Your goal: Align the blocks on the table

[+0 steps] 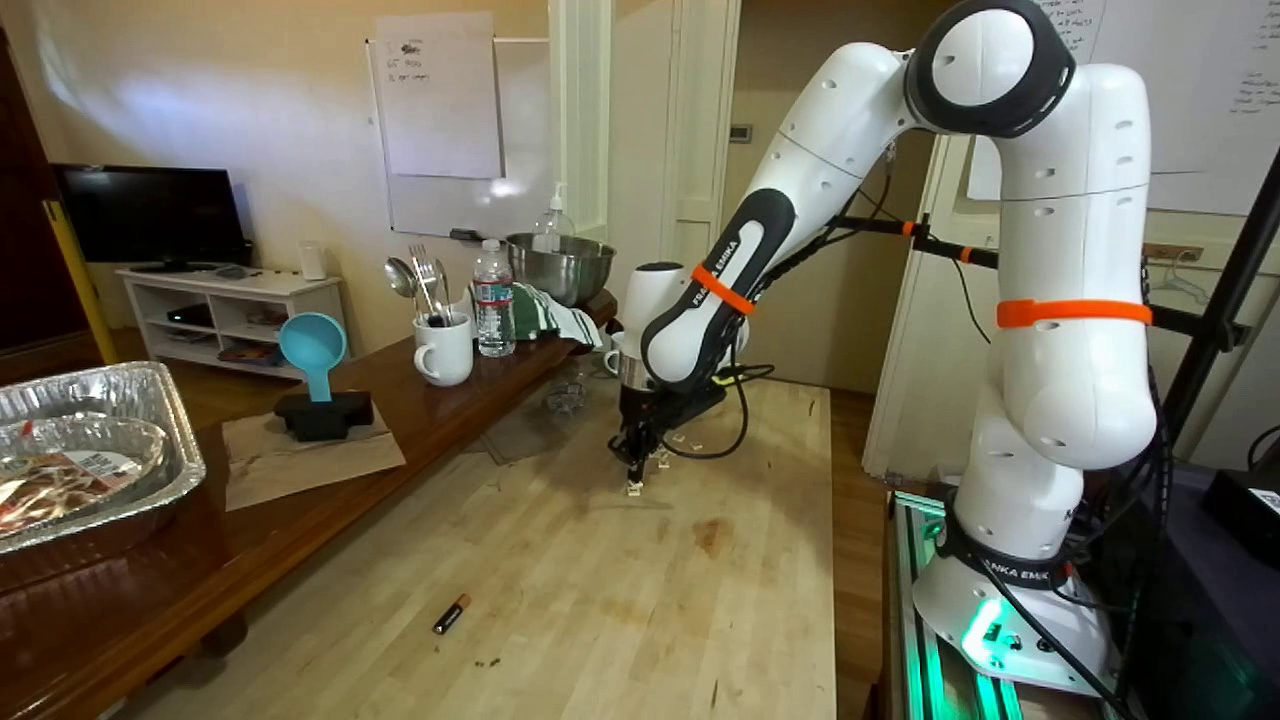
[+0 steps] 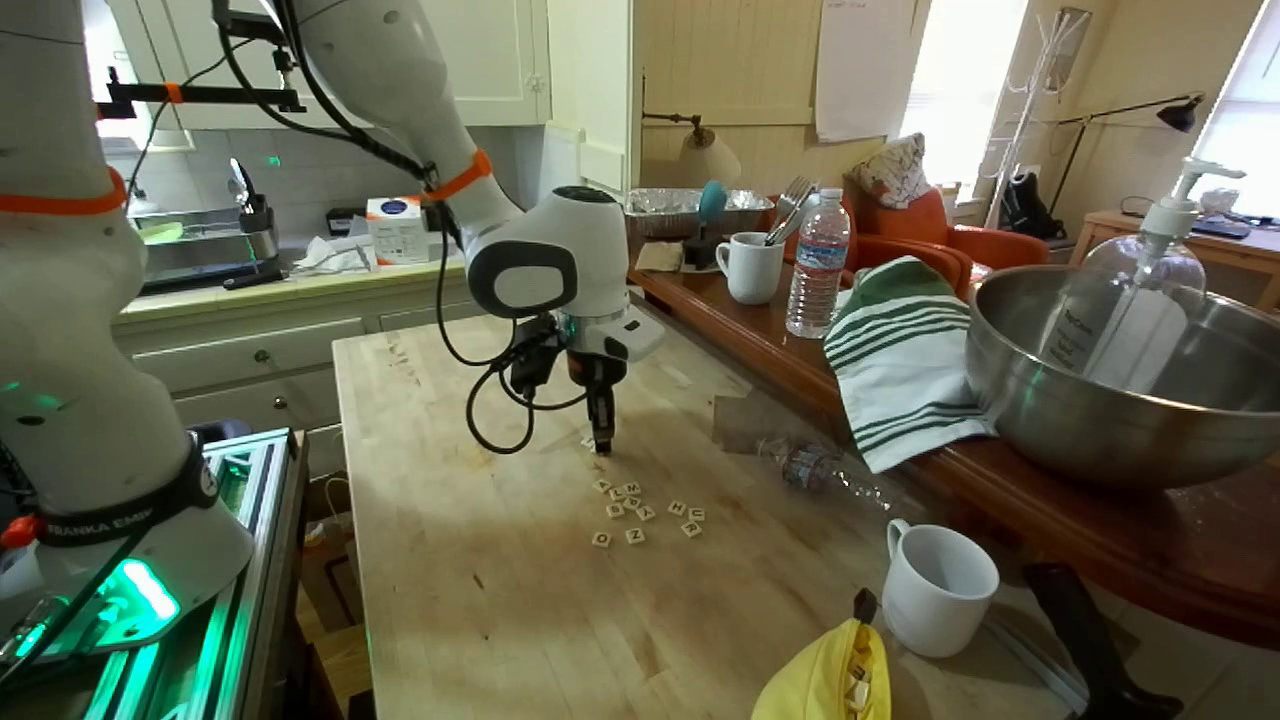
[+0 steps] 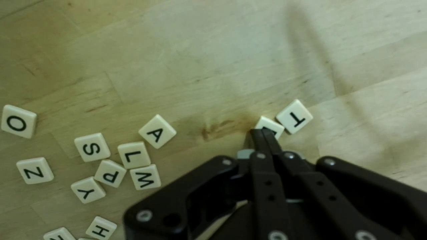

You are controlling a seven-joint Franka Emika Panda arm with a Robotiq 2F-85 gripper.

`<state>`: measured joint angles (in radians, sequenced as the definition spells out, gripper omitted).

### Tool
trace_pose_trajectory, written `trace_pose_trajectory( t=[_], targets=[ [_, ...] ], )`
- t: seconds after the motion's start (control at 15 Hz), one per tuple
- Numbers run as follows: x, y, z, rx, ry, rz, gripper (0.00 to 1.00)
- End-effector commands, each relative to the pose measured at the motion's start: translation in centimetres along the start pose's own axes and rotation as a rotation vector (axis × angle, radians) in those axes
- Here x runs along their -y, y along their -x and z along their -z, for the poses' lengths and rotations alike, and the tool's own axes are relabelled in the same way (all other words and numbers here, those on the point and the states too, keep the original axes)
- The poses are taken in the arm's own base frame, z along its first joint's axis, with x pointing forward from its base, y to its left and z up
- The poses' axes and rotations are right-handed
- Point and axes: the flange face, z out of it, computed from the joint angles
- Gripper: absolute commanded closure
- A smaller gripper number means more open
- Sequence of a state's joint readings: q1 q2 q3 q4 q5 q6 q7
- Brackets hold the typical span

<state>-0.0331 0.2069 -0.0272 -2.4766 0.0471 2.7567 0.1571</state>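
A pale worktop [image 2: 430,600] of plank-grained wood, marked with brown stains, runs beside a glossy brown ledge [image 1: 250,545] bearing a crinkled foil tray [image 1: 168,420] and a round steel bowl [image 2: 1060,425]. In an exterior view, small flat blocks [image 2: 635,537], cream-coloured with black letters and softened corners, lie scattered between the worktop's left edge and the ledge. Their outlines are near-square, both axes about equal, and their letters face several ways. In the wrist view the T block [image 3: 293,113] lies cornerwise like a diamond, its letter's top toward lower right; the A block [image 3: 157,123] is set cornerwise too. The jaws are together, their tips in front of a part-hidden block [image 3: 268,124] just beside the T block; whether they touch it I cannot tell.
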Motion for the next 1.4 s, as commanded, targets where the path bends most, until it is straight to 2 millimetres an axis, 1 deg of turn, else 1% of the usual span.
trace_pose_trajectory(
  t=[0.0, 0.8, 1.33],
  targets=[
    [0.94, 0.12, -1.64, 0.050, -0.017, -0.042, 1.00],
    [0.89, 0.01, -1.80, 0.062, -0.026, -0.099, 1.00],
    [0.98, 0.68, -1.99, 0.079, -0.046, -0.135, 1.00]
  ],
)
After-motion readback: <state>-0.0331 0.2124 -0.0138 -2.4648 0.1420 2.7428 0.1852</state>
